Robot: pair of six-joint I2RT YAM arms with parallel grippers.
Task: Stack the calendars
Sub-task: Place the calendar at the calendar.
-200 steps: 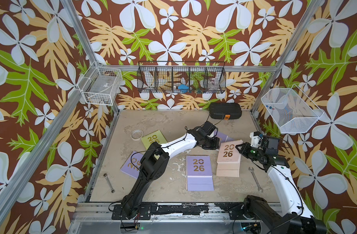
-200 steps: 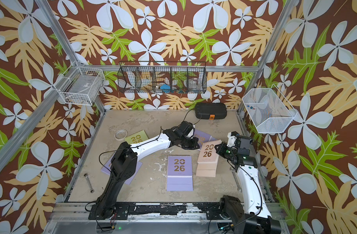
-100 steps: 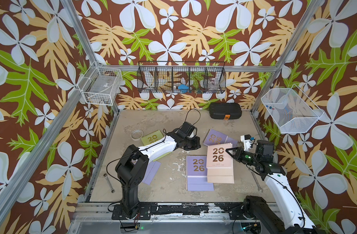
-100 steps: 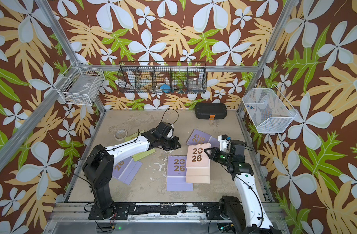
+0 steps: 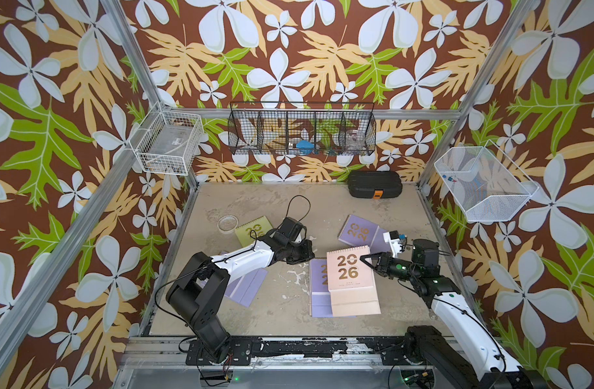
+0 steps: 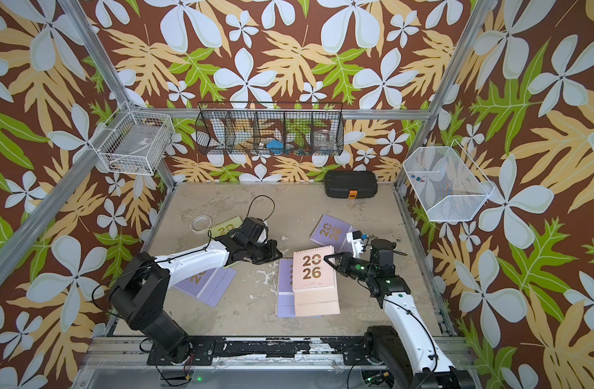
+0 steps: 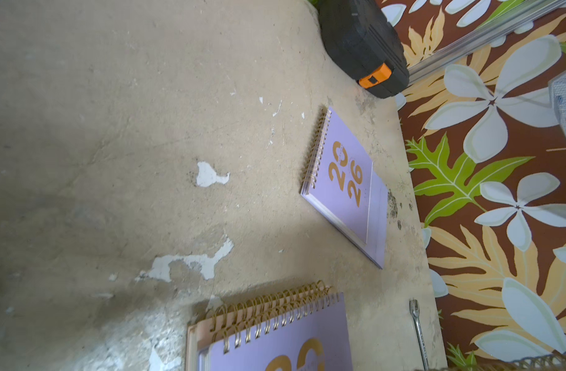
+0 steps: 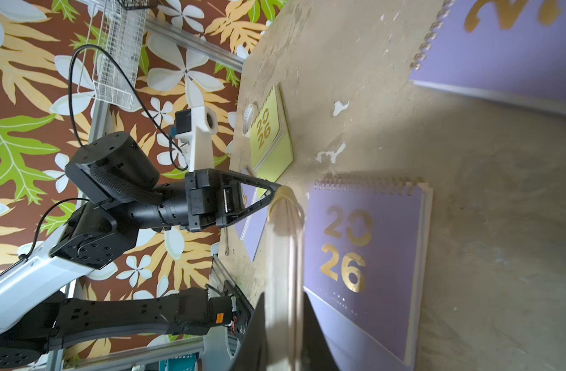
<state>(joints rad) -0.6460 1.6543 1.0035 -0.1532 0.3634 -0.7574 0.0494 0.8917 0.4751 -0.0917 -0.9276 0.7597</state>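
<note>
Mid-task: the right gripper [image 5: 363, 258] is gripping a pink calendar [image 5: 351, 279], holding it tilted over the central pile [image 5: 319, 298], lilac on pink. The left gripper [image 5: 305, 254] is hovering clenched, empty. The green calendar [image 5: 250, 232], back lilac calendar [image 5: 358, 232] and left lilac calendar [image 5: 246, 286] are lying apart, awaiting stacking.

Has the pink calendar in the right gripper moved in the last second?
Yes. The pink calendar has shifted toward the robot's left, from beside the middle lilac calendar to covering most of it.
</note>
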